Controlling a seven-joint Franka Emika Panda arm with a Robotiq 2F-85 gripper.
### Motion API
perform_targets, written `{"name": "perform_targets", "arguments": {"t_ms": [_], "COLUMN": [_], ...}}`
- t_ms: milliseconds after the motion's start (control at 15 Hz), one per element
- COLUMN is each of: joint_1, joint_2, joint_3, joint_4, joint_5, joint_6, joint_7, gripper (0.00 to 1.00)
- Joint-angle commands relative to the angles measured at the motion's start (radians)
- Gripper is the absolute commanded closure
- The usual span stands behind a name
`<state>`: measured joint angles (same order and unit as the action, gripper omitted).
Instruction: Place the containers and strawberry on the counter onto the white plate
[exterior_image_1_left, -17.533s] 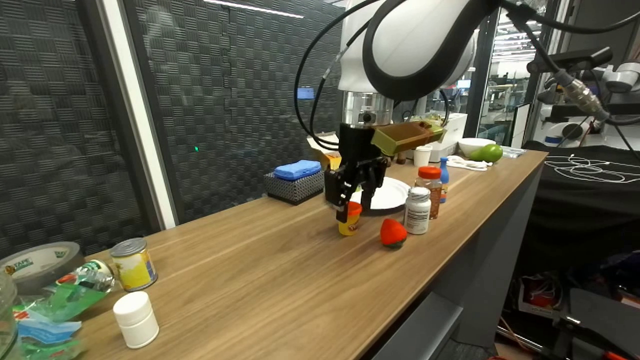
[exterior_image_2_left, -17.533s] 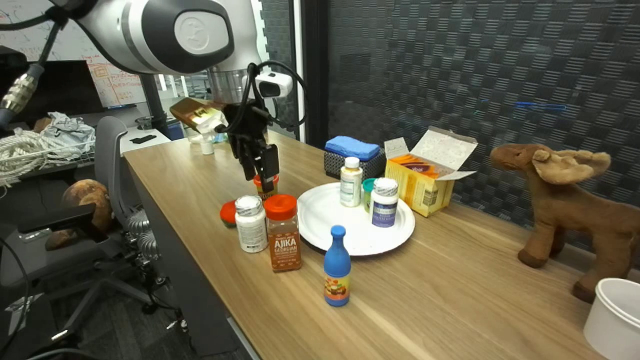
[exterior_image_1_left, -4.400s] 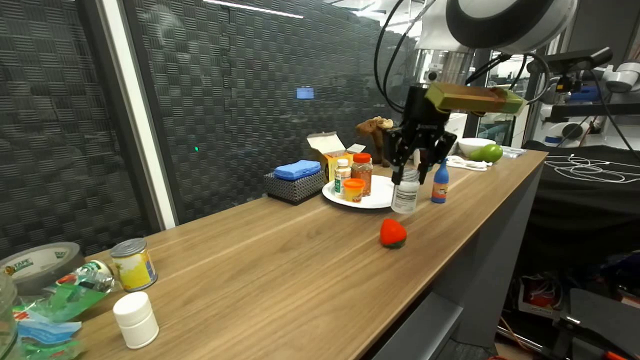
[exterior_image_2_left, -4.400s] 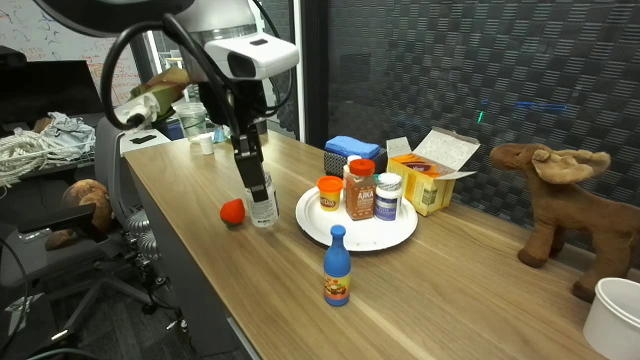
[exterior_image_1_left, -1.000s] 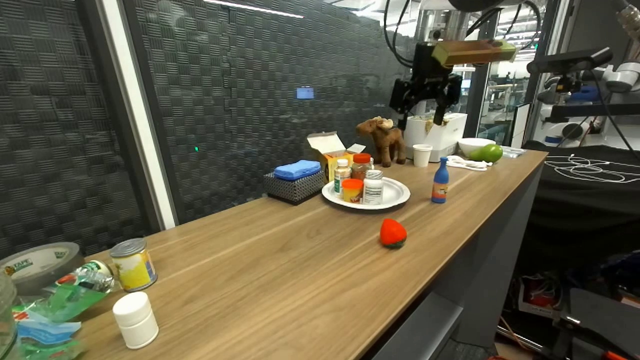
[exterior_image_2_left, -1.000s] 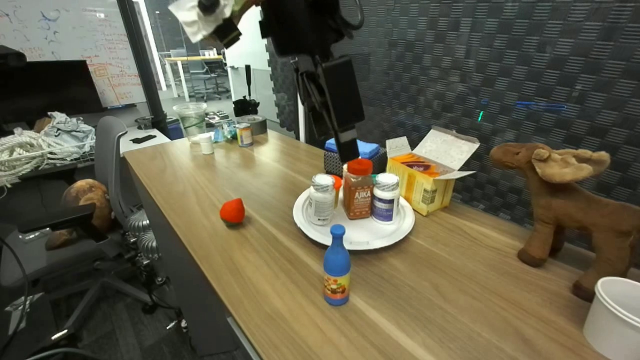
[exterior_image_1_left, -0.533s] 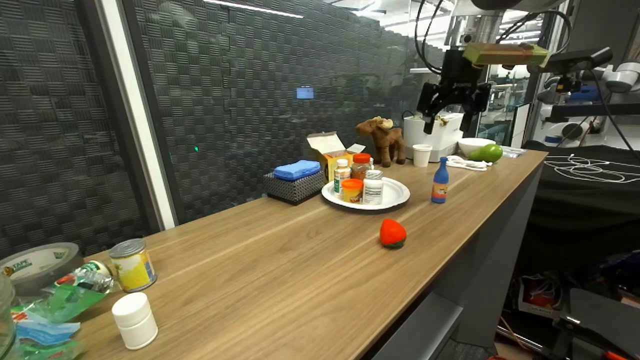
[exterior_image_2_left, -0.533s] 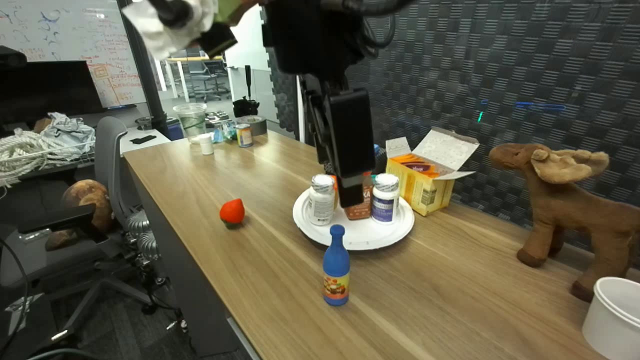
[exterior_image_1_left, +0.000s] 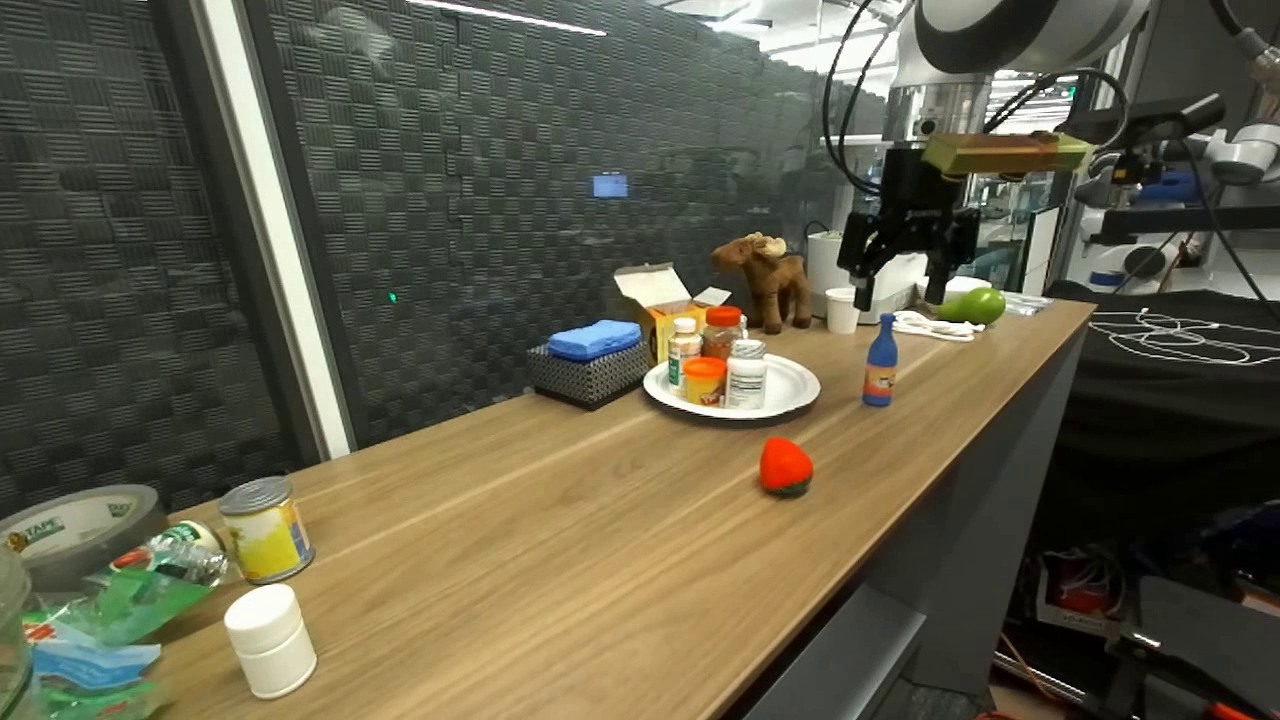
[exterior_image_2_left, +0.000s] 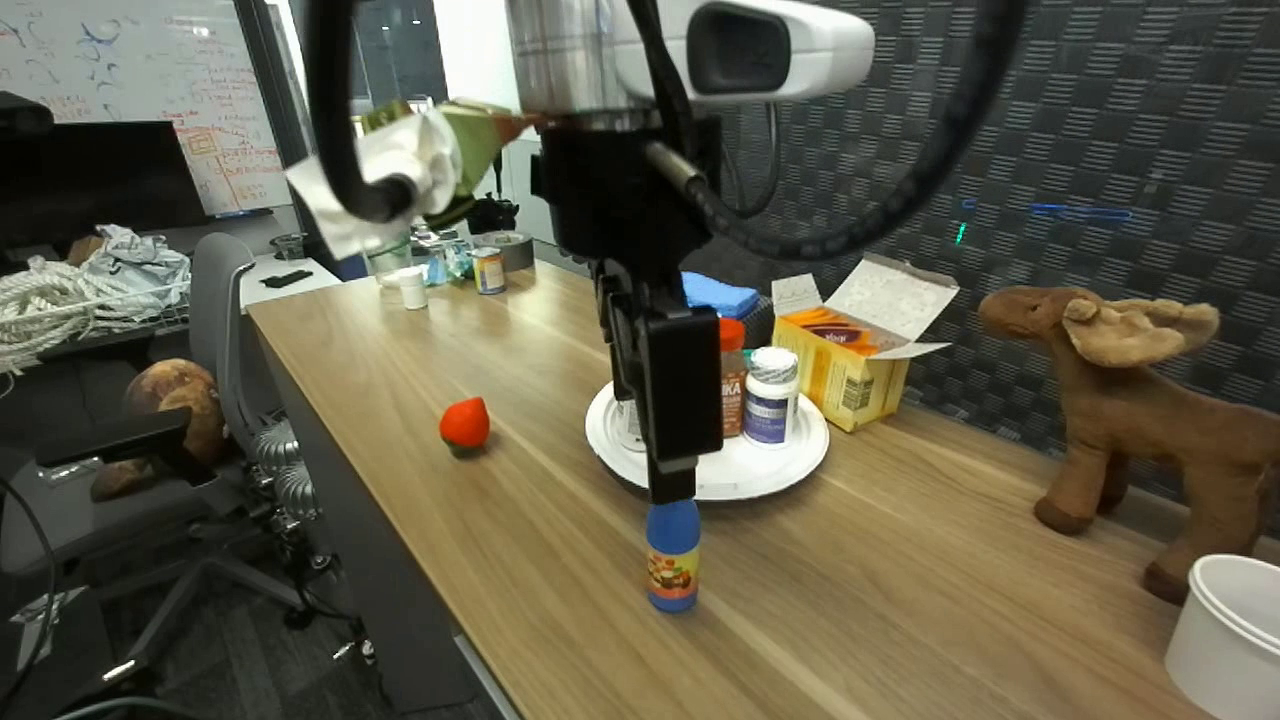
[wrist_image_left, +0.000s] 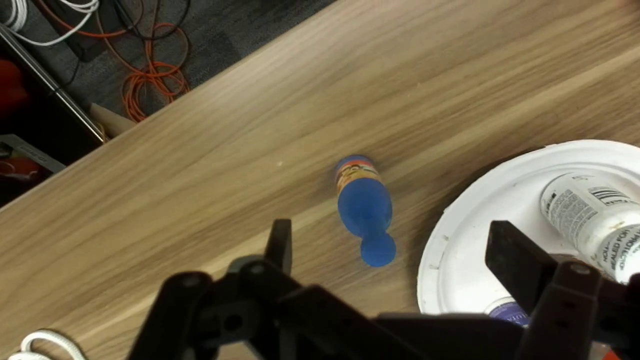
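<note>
“Wrist view: where's the blue bottle (wrist_image_left: 364, 205)?”

“Upright on the surface (wrist_image_left: 200, 165), near the white plate (wrist_image_left: 465, 260). It shows in the gap between the fingers (wrist_image_left: 515, 255), which are spread wide and apart from it.”

“And the strawberry (exterior_image_1_left: 786, 467)?”

“On the surface as well, near the plate but apart from it, in both exterior views.”

“So what is the plate carrying?”

“In an exterior view I count a white-capped bottle (exterior_image_1_left: 684, 352), a red-lidded jar (exterior_image_1_left: 722, 338) with reddish-brown showing below the lid, an orange-lidded yellow tub (exterior_image_1_left: 705, 384) and a white bottle with a silvery cap (exterior_image_1_left: 746, 378), all upright. A purple-labelled bottle (exterior_image_2_left: 770, 405) stands on it too.”

“Anything farther out?”

“Near the plate, a yellow box (exterior_image_2_left: 860, 390) with its flaps up and orange packets (exterior_image_2_left: 835, 333) inside. Farther along the surface, a white cup (exterior_image_1_left: 841, 315), then a white bowl (exterior_image_1_left: 968, 285) beside a rounded green thing (exterior_image_1_left: 985, 306). Toward the opposite end, a yellow-labelled can (exterior_image_1_left: 265, 532) and a white-lidded jar (exterior_image_1_left: 271, 645).”

“And inside those?”

“I can't tell from here.”
</note>
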<state>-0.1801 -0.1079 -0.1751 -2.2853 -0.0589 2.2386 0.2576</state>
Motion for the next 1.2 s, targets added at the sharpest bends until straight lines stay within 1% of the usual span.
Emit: {"name": "perform_targets", "arguments": {"t_ms": [0,67,200,267,333,467,667,867,1000,1133], "joint_1": [-0.003,-0.003,-0.003,-0.003,-0.003,-0.003,-0.004,-0.007,-0.009,-0.005], "joint_2": [0.018,0.023,0.032,0.036,0.042,0.05,0.056,0.058,0.054,0.043], "joint_3": [0.004,0.003,0.001,0.001,0.0,-0.001,-0.002,-0.007,-0.008,-0.002], "joint_4": [0.025,0.029,0.035,0.039,0.045,0.053,0.059,0.06,0.06,0.074], "joint_5": [0.007,0.011,0.013,0.013,0.014,0.017,0.017,0.02,0.017,0.006], "joint_6": [0.007,0.007,0.009,0.01,0.008,0.006,0.003,-0.001,-0.001,-0.006], "joint_7": [-0.013,-0.014,-0.017,-0.016,-0.017,-0.016,-0.012,-0.011,-0.005,0.008], "gripper": [0.0,0.0,0.26,0.32,0.42,0.56,0.81,1.0,0.95,0.95]}}
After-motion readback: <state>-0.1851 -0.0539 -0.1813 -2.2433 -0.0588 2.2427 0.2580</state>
